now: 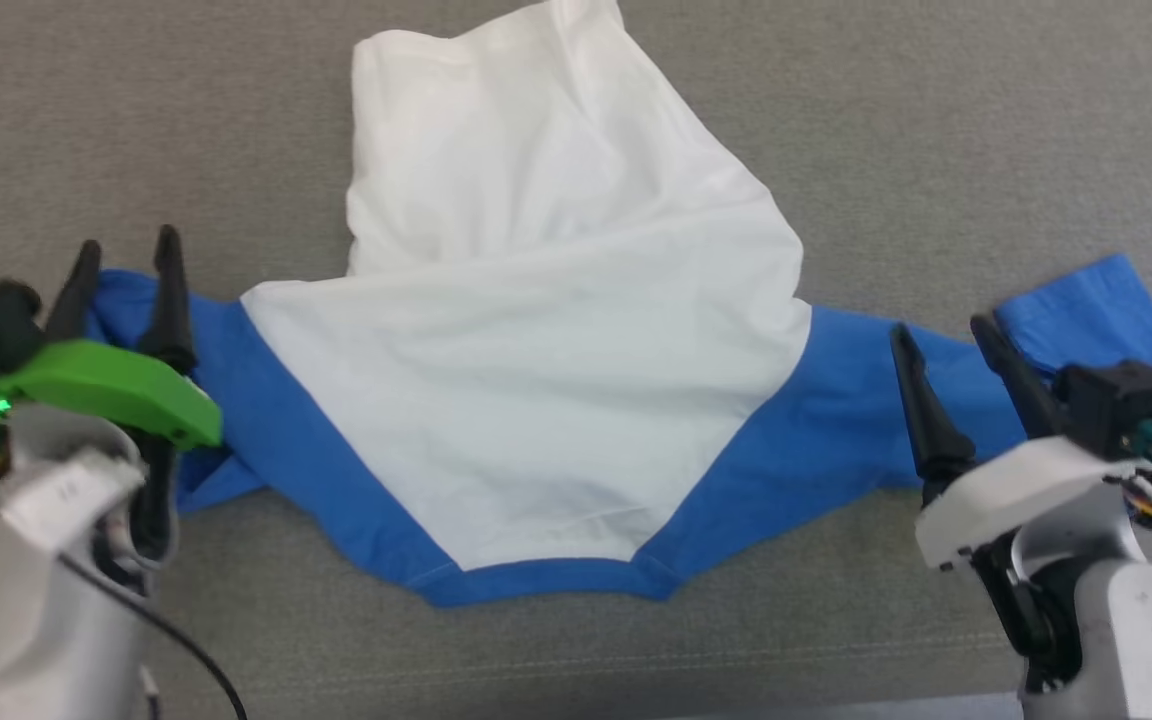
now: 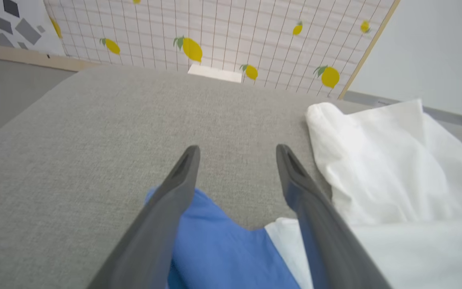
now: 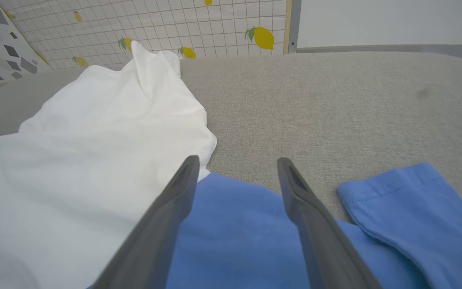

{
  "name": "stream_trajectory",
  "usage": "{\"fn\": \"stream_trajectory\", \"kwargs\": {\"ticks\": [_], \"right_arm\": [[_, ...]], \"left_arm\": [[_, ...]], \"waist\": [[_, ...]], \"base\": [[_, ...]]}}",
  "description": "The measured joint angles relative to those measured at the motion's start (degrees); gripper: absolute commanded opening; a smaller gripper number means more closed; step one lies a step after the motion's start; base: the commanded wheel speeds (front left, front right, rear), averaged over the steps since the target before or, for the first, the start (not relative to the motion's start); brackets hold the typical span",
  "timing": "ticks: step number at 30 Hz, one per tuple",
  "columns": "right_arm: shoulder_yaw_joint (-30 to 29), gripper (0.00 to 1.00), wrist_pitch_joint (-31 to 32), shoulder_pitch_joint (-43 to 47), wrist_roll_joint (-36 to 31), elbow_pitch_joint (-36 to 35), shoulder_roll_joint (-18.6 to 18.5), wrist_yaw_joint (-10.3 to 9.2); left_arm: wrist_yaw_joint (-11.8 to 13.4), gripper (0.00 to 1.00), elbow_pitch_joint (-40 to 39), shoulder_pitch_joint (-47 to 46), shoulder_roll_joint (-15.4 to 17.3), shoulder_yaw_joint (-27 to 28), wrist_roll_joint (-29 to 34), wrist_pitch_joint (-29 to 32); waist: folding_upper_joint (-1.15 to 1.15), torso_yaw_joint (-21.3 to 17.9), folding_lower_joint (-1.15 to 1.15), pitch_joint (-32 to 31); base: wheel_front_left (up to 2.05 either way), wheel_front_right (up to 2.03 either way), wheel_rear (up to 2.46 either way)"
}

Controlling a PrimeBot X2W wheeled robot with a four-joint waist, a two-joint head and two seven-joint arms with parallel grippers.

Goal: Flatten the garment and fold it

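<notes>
Head view: the garment (image 1: 536, 400) lies rumpled by the grey cushion's (image 1: 936, 120) near edge, left gripper (image 1: 128, 238) and right gripper (image 1: 939, 325) both spread; each wrist view shows fingers (image 2: 163, 224) straddling blue sleeve, where a one-layer pinch could drag the body askew.

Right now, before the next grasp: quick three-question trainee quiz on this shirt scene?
1. True or false: the left gripper and the right gripper are both open.
2. Which part of the shirt lies nearest the robot? A) bottom hem B) blue neckband C) a pocket
3. Fill in: each gripper is over a blue ___.

Key: 1 true; 2 B; 3 sleeve.
</notes>
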Motion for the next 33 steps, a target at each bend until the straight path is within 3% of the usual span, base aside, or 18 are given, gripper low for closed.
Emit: {"fn": "stream_trajectory", "kwargs": {"ticks": [2,5,11,16,22,23,25,33], "right_arm": [[-0.1,1.0,0.6,-2.1,-2.2,1.2,0.0,0.0],[0.1,1.0,1.8,-5.6,-3.4,4.0,-0.5,0.0],[0.8,1.0,6.0,-14.4,-4.1,14.4,-3.7,0.0],[1.5,1.0,10.4,-21.6,-3.7,24.0,-5.2,0.0],[2.5,1.0,18.4,-27.1,-3.8,33.2,-6.6,0.01],[2.5,0.51,19.8,-28.1,-3.8,33.9,-6.9,0.02],[2.8,0.0,21.8,-30.1,-4.5,34.7,-7.6,0.02],[-1.5,0.0,20.0,-35.2,-10.4,35.0,-11.4,0.03]], "left_arm": [[-0.1,1.0,-1.7,2.2,-2.4,0.1,0.5,-6.2],[0.3,1.0,-4.4,5.0,-5.5,-0.2,2.6,-9.2],[0.2,1.0,-10.9,7.2,-11.6,1.1,7.8,-9.8],[-2.1,1.0,-14.0,8.5,-16.6,3.5,11.8,-10.0],[-4.9,1.0,-14.6,9.3,-19.6,6.5,14.9,-10.0],[-5.4,1.0,-14.6,9.4,-20.0,7.0,15.5,-10.0],[-6.0,1.0,-14.6,9.4,-20.4,7.6,16.2,-10.0],[-7.8,1.0,-14.3,9.3,-21.6,9.0,17.2,-10.0]], "waist": [[0.0,1.0,0.0,-0.6],[0.0,2.6,0.0,-1.2],[0.0,6.0,0.0,-1.5],[0.0,8.7,0.0,-0.6],[0.0,11.1,0.0,1.4],[0.0,11.4,0.0,1.7],[0.0,12.0,0.0,2.2],[0.0,14.0,0.0,4.3]], "base": [[0.0,0.0,0.0],[0.0,0.0,0.0],[0.0,0.0,0.0],[0.0,0.0,0.0],[0.0,0.0,0.0],[0.0,0.0,0.0],[0.0,0.0,0.0],[0.0,0.0,0.0]]}}
